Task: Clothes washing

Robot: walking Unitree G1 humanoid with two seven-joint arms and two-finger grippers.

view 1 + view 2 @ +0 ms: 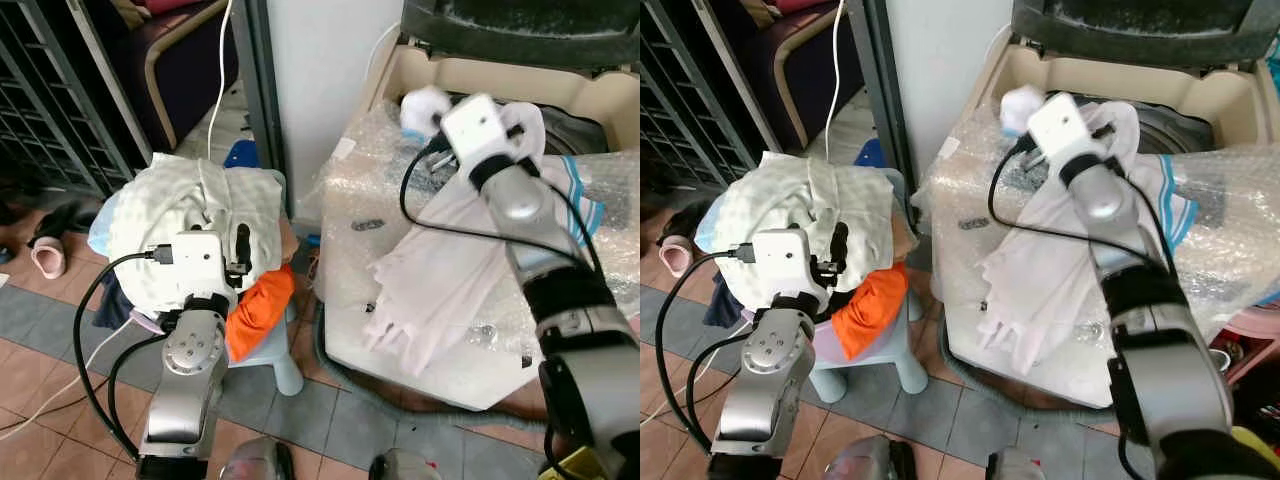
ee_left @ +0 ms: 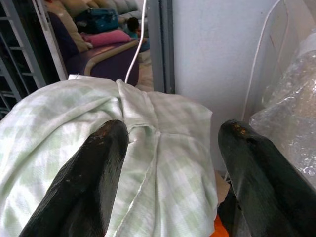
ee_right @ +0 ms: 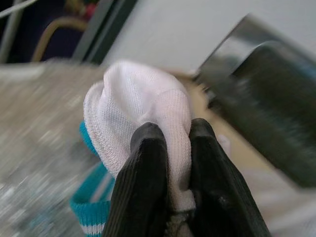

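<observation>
My right gripper (image 3: pixel 170 131) is shut on a bunched white garment with teal stripes (image 3: pixel 138 103), held above the washing machine's cream rim (image 1: pixel 470 75). The rest of that garment (image 1: pixel 440 270) hangs down over the machine's front. My left gripper (image 2: pixel 173 131) is open, its fingers (image 1: pixel 242 245) just above a pale green checked cloth (image 1: pixel 170 205). That cloth tops a pile on a light blue stool (image 1: pixel 280 360). An orange garment (image 1: pixel 262 305) sticks out of the pile's right side.
Bubble wrap (image 1: pixel 390 170) covers the washer's top and front. Its dark lid (image 1: pixel 520 25) stands raised behind. A white wall column (image 1: pixel 320 60) stands between pile and machine. A metal gate (image 1: pixel 40 110) and a pink slipper (image 1: pixel 47 258) are at the left.
</observation>
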